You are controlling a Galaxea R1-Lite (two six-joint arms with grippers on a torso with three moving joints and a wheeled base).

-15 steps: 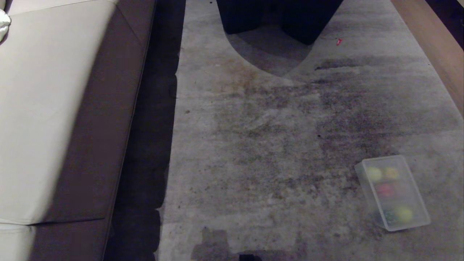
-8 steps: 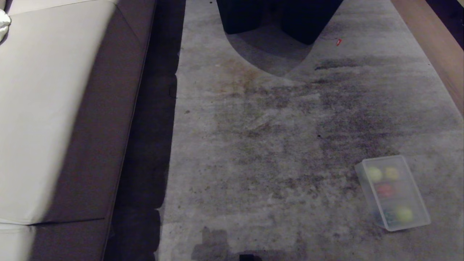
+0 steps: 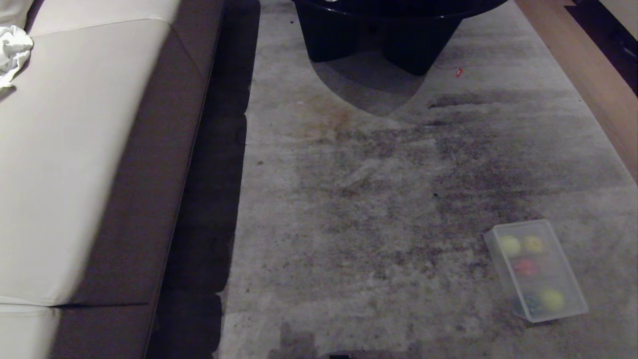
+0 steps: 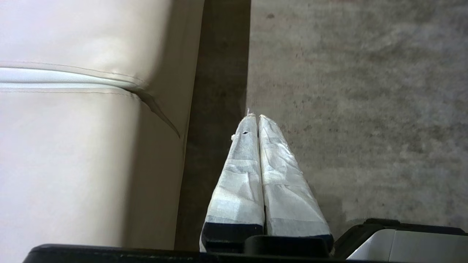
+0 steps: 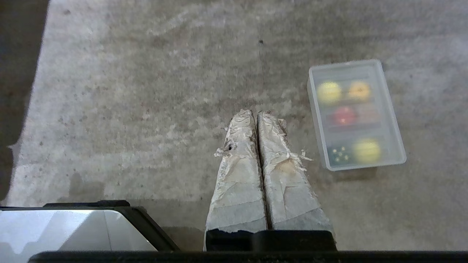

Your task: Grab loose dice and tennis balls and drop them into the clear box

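Clear box (image 3: 536,269): shallow rectangular translucent plastic tub with rounded corners, lying on the floor at about four o'clock in the head view, long axis slightly skewed. A translucent cover blurs its contents.

Contents, seen through the plastic: two fuzzy yellow-green tennis balls (image 5: 329,92), one at either end of the box; beside the far one a yellow rounded die (image 5: 359,90); in the middle a red die (image 5: 343,115); beside the near ball a dark green die with pale pips (image 5: 339,155). A tan die can faintly be made out.

Right gripper (image 5: 256,114): tape-wrapped white fingers pressed together, holding nothing, hanging above the floor just beside the box, apart from it.

Left gripper (image 4: 256,117): white wrapped fingers likewise clenched and empty, over the dark gap between sofa and rug.

Grey mottled rug (image 3: 359,209): stained, dark patches at centre.

Cream leather sofa (image 3: 75,164): brown side panel, nine o'clock; crumpled white cloth (image 3: 14,52) on its cushion at ten o'clock.

Black round table base (image 3: 389,35): twelve o'clock.

Wooden board (image 3: 588,75): two o'clock edge.
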